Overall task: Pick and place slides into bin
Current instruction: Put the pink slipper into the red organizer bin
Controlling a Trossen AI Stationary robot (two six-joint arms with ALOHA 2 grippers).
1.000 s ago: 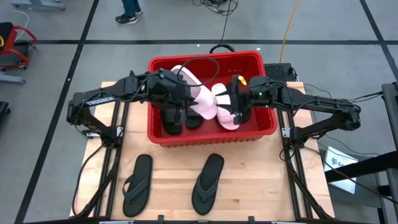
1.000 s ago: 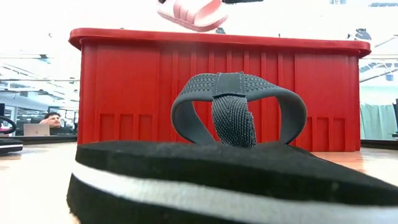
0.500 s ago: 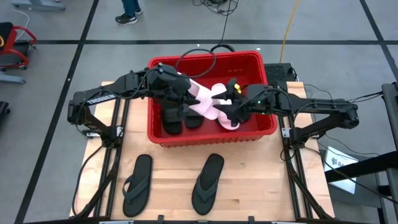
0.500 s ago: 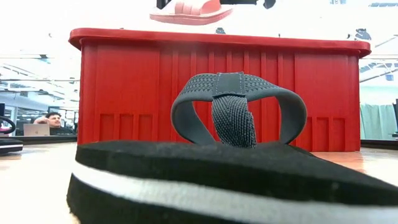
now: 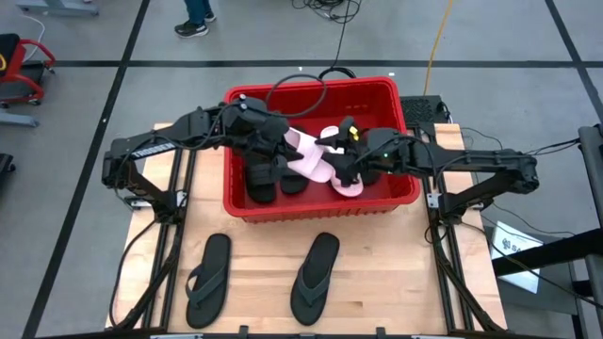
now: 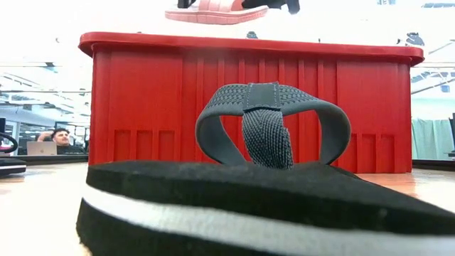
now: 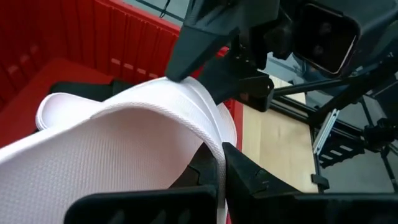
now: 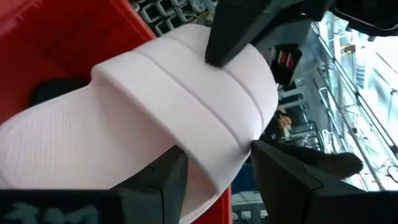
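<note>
The red bin (image 5: 405, 193) stands at the table's far middle. Both grippers hang close together above it. My left gripper (image 5: 281, 153) is shut on a pale pink-white slide (image 5: 303, 155), which shows above the bin's rim in the low view (image 6: 213, 11). My right gripper (image 5: 341, 160) has its fingers part open around the same slide's strap; a second pale slide (image 5: 345, 184) lies in the bin below. The two pale slides overlap in the high view. Two black slides (image 5: 264, 179) lie on the bin's floor at its left. My left gripper pinches a thin edge of the pale slide (image 7: 214, 146) between its two shut fingers, slanting down from the table's left. The slide is lifted clear over the bin and lies nearly level. My right gripper's finger (image 7: 193, 53) stands at its far edge. My right gripper has the wide strap's near end (image 8: 211, 149), where it meets the slide's side, between its two part-open fingers, one at each edge of the strap. It comes nearly level from the table's right, across the slide. The slide hangs clear above the bin's floor.
Two black thong flip-flops (image 5: 209, 280) (image 5: 316, 276) lie on the near half of the wooden table; one fills the low view's foreground (image 6: 270, 135). The bin's black handle (image 5: 334, 72) is at its far wall. A person's feet (image 5: 195, 24) show beyond the table.
Both grippers have rolled at the wrist while staying above the bin. The left-held slide has turned from tilted to nearly level. My right gripper has shifted a little toward the table's left, closer to my left gripper, and the two pale slides now overlap more.
</note>
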